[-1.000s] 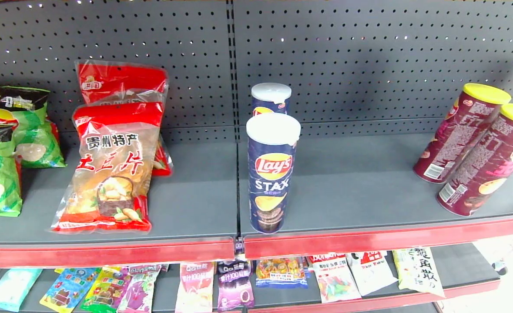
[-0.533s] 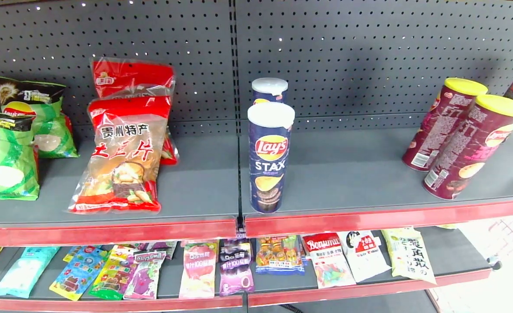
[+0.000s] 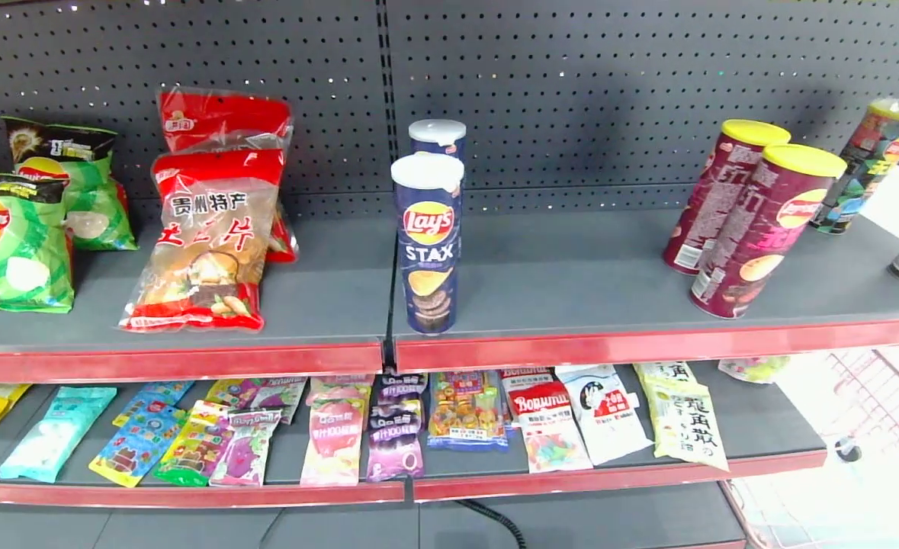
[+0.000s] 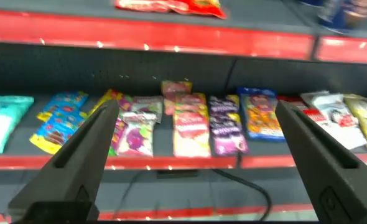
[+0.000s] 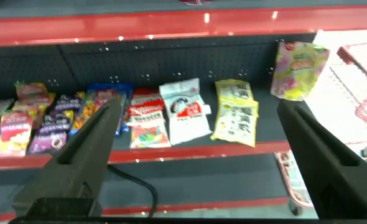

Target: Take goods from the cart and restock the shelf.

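Wide-spread claw before snack shelf

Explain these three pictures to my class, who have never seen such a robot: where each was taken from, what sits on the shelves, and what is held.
It is a wheeled robot with two arms, each ending in a two-fingered gripper. The wide picture comes from its head camera, facing shop shelves. The upper shelf carries green bags, red bags, blue cans and dark red cans. The lower shelf carries small packets. The other two pictures come from wrist cameras: the dark prongs are the left gripper and right gripper, both open, holding nothing, facing the lower shelf.
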You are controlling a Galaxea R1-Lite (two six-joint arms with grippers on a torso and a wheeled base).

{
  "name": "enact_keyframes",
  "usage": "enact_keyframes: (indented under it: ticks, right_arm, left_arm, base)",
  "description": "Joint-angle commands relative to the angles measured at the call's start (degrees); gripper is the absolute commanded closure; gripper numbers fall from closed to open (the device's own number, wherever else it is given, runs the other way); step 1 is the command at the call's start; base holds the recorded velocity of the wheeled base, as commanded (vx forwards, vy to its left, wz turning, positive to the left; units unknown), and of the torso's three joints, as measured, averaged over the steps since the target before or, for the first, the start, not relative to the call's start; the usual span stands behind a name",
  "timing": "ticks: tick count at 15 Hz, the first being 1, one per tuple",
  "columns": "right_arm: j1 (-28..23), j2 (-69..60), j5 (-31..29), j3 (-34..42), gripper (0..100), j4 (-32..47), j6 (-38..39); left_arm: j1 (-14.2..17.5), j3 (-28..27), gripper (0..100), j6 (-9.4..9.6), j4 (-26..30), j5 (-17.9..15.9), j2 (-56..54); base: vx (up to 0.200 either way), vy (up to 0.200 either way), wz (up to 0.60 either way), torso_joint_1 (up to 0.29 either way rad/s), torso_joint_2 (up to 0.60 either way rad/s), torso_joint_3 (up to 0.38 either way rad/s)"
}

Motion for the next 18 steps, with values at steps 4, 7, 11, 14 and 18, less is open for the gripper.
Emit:
enact_keyframes:
  ticks: [4, 7, 11, 14, 18]
  right_arm:
    - [0.01, 0.00, 0.01, 0.01, 0, -0.11, 0.01]
    - [0.01, 0.00, 0.01, 0.01, 0, -0.11, 0.01]
    - [0.01, 0.00, 0.01, 0.01, 0, -0.11, 0.01]
    - [0.01, 0.00, 0.01, 0.01, 0, -0.11, 0.01]
    - [0.01, 0.00, 0.01, 0.01, 0, -0.11, 0.01]
  left_arm:
    - [0.01, 0.09, 0, -0.02, -0.15, -1.96, 0.24]
    - [0.10, 0.00, 0, -0.02, -0.06, -2.05, 0.24]
    - [0.01, 0.00, 0, -0.10, 0.03, -1.43, 0.24]
    - [0.01, 0.00, 0, -0.10, 0.03, -1.61, 0.24]
    - [0.01, 0.00, 0, -0.10, 0.03, -1.69, 0.24]
  base:
    - [0.000, -0.050, 0.00, -0.001, 0.00, 0.002]
    - [0.000, 0.000, 0.00, 0.000, 0.00, 0.000]
    - [0.000, -0.150, 0.00, 0.002, 0.00, 0.003]
    - [0.000, -0.200, 0.00, 0.012, 0.01, 0.002]
    - [0.000, -0.200, 0.00, 0.000, 0.00, 0.006]
